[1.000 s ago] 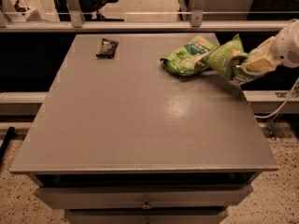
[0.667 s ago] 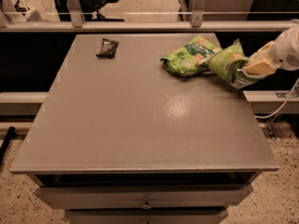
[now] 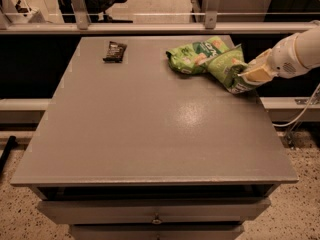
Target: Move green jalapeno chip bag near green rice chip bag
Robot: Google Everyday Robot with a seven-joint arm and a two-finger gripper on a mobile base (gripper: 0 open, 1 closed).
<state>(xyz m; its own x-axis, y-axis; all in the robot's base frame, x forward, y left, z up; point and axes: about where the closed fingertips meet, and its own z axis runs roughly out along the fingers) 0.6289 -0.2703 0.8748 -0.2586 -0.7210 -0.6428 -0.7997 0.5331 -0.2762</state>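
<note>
Hand [image 3: 246, 74] at right releases the green jalapeno chip bag [image 3: 226, 67] just beside the green rice chip bag [image 3: 192, 57].

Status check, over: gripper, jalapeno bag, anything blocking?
Gripper far right, releasing green jalapeno chip bag. Bag beside green rice chip bag, seemingly touching. Dark snack bar far left, not blocking.

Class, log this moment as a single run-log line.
gripper: far right of table | state: releasing green jalapeno chip bag | bag: tilted, beside green rice chip bag
</note>
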